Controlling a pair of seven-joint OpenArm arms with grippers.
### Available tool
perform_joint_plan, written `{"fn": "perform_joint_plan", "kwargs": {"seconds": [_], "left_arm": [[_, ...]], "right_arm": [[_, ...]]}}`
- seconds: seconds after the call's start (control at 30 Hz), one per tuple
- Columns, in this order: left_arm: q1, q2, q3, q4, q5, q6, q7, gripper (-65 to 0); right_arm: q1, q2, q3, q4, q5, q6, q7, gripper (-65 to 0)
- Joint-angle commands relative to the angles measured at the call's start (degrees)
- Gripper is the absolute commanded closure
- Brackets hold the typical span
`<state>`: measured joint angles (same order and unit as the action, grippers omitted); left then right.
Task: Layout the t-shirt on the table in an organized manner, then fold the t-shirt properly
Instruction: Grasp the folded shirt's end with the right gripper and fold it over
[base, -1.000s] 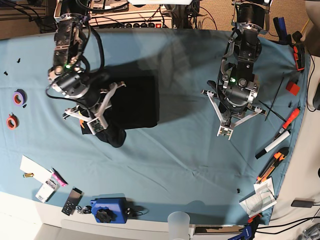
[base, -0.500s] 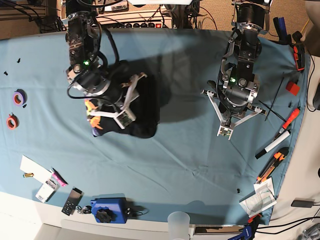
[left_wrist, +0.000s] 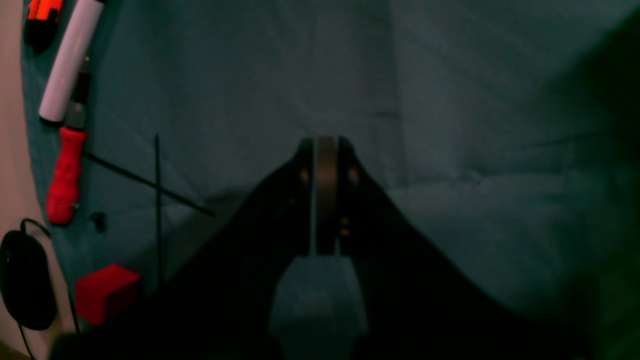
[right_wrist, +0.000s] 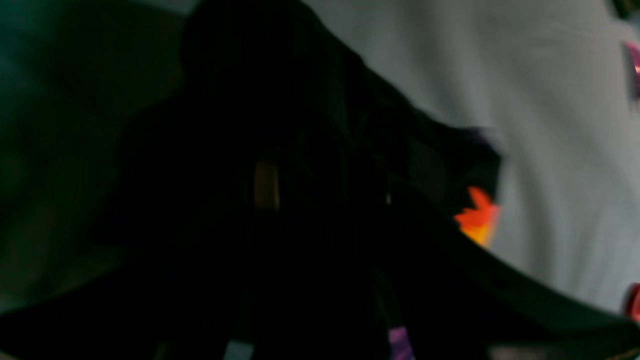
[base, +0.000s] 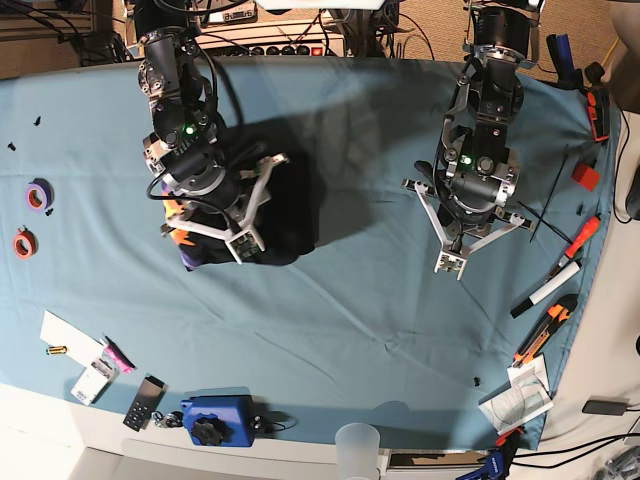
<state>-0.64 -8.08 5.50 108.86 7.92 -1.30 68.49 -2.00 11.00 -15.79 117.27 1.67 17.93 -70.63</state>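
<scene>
The black t-shirt (base: 295, 215) lies in a compact folded bundle on the left half of the table (base: 350, 300), a bit of orange print (base: 180, 236) showing at its left edge. My right gripper (base: 262, 207) hovers over the bundle, open, its white fingers spread across the fabric. In the right wrist view the t-shirt (right_wrist: 310, 100) is a dark blur with an orange patch (right_wrist: 477, 215). My left gripper (base: 452, 262) hangs over bare cloth on the right. It is shut and holds nothing, and the pads (left_wrist: 325, 150) meet above the table (left_wrist: 475, 125).
Two tape rolls (base: 38, 195) lie near the left edge. A marker (base: 548, 288), a red-handled tool (base: 583, 237), a utility knife (base: 545, 335) and a red block (base: 585, 177) line the right edge. A blue device (base: 215, 418) and a cup (base: 357, 445) stand at the front.
My right arm shifted a little toward the middle of the table over the shirt and its jaws opened, letting the fabric go. The shirt drew into a tighter bundle. The left arm stayed still.
</scene>
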Motion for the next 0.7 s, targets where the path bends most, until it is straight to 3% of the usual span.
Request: {"fn": "perform_joint_plan", "kwargs": {"seconds": [0.0, 0.23, 0.5, 0.67], "left_arm": [[-0.79, -0.04, -0.13, 0.92, 0.39, 0.24, -1.05, 0.0], [-0.76, -0.04, -0.13, 0.92, 0.28, 0.24, -1.44, 0.0], [-0.76, -0.04, -0.13, 0.92, 0.17, 0.24, -1.75, 0.0], [-0.76, -0.04, -0.13, 0.92, 0.15, 0.24, -2.12, 0.0]], "right_arm": [[0.87, 0.11, 0.13, 0.96, 0.02, 0.28, 1.55, -21.2], [0.90, 0.09, 0.13, 0.96, 0.48, 2.64, 4.24, -24.8], [2.05, 0.07, 0.09, 0.96, -1.49, -1.33, 2.12, -25.1], [6.05, 0.09, 0.09, 1.18, 6.36, -1.29, 4.13, -25.1]]}}
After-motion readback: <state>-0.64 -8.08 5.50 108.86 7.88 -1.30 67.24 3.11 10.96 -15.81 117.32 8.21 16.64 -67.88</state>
